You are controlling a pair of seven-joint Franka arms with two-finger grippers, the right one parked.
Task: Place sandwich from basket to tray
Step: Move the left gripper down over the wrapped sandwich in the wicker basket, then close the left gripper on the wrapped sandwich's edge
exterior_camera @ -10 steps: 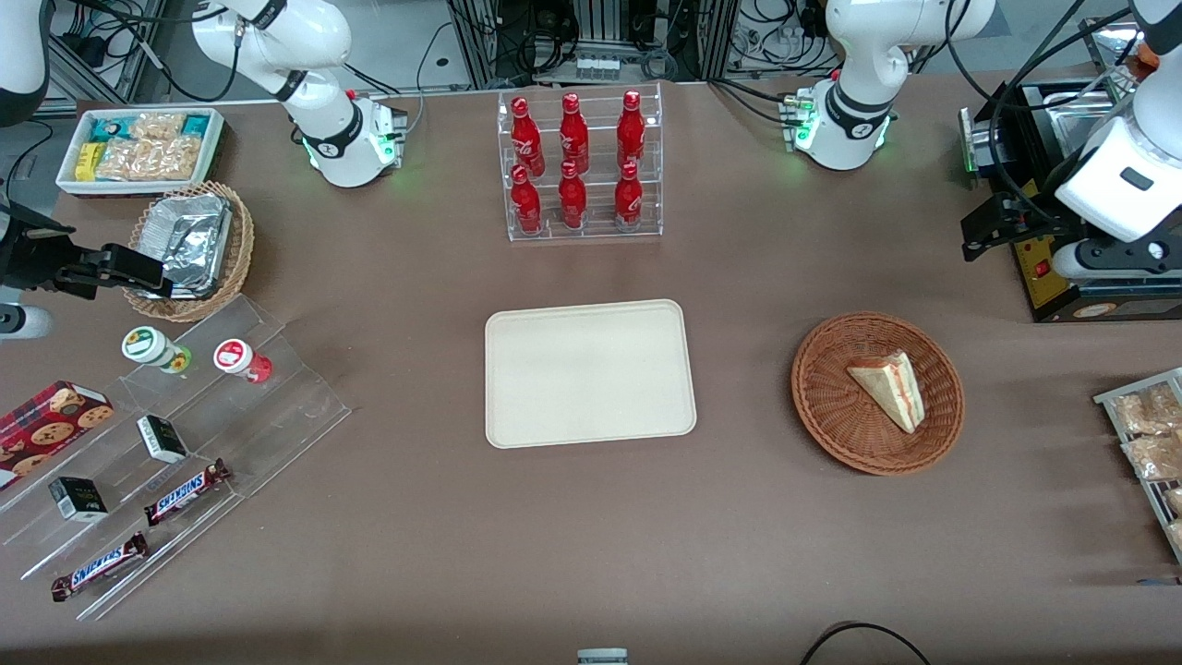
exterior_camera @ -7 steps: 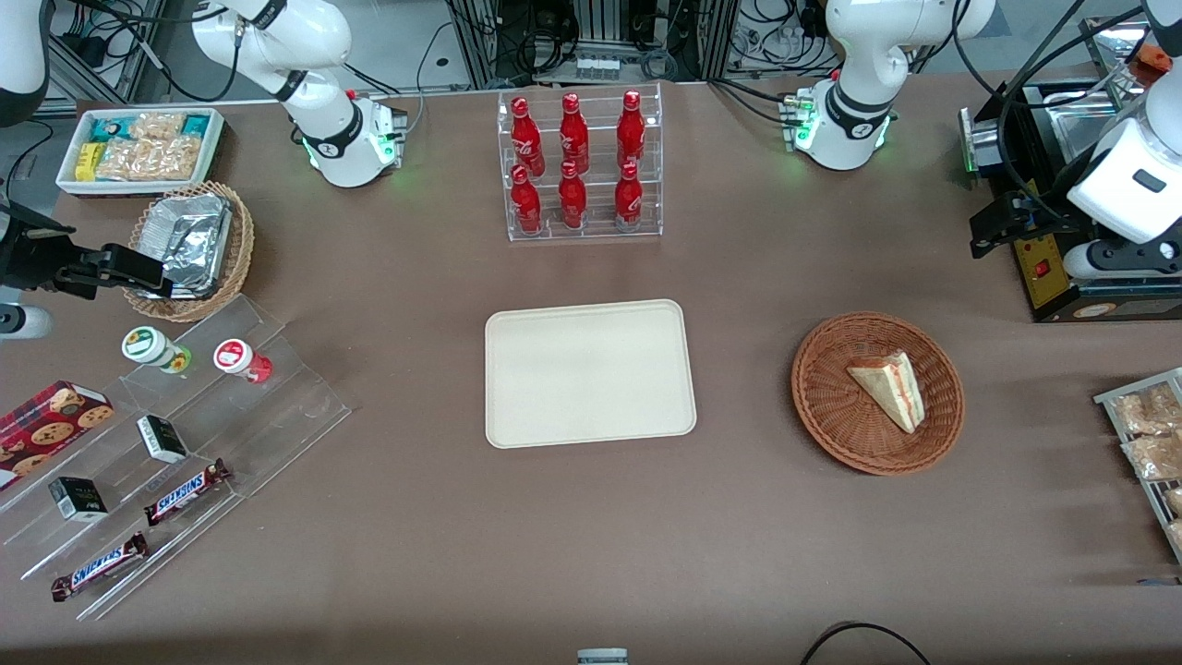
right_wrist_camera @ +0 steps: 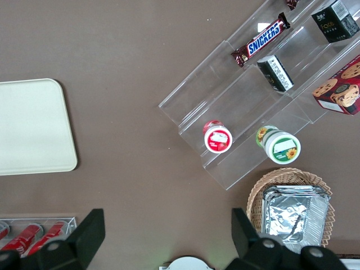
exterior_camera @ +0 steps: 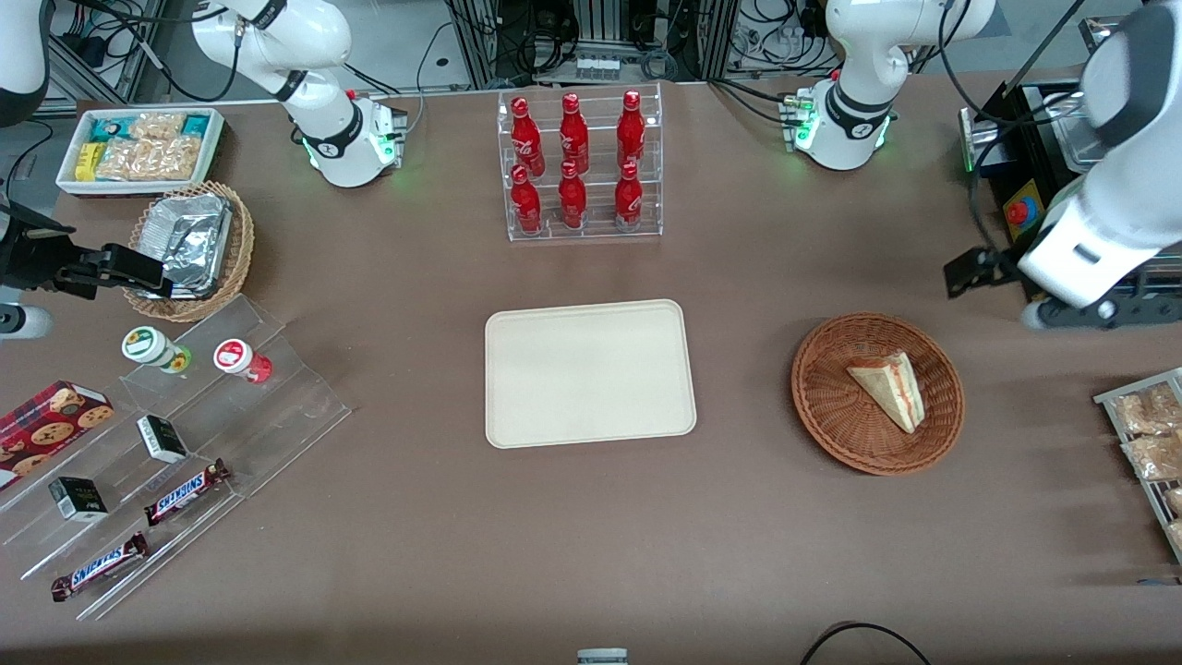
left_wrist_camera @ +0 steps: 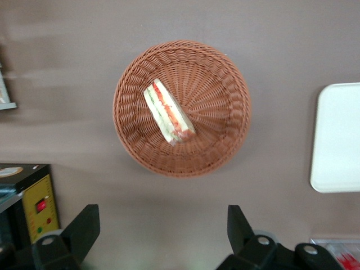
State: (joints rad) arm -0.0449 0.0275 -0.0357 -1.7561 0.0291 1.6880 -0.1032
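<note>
The sandwich is a pale bread wedge with red and green filling; it lies in the round reddish-brown wicker basket. Both also show in the left wrist view, the sandwich inside the basket. The cream tray sits empty at the table's middle, beside the basket; its edge shows in the left wrist view. My left gripper hangs high above the table, a little farther from the front camera than the basket, toward the working arm's end. In the wrist view the gripper is open wide and empty.
A black and yellow machine stands under the working arm. A rack of snack packets lies at the table's edge near the basket. An acrylic rack of red bottles stands farther back than the tray.
The left arm has swung and lowered toward the basket, its wrist turning; the machine's red button is now uncovered. Sandwich, basket and tray have not moved.
</note>
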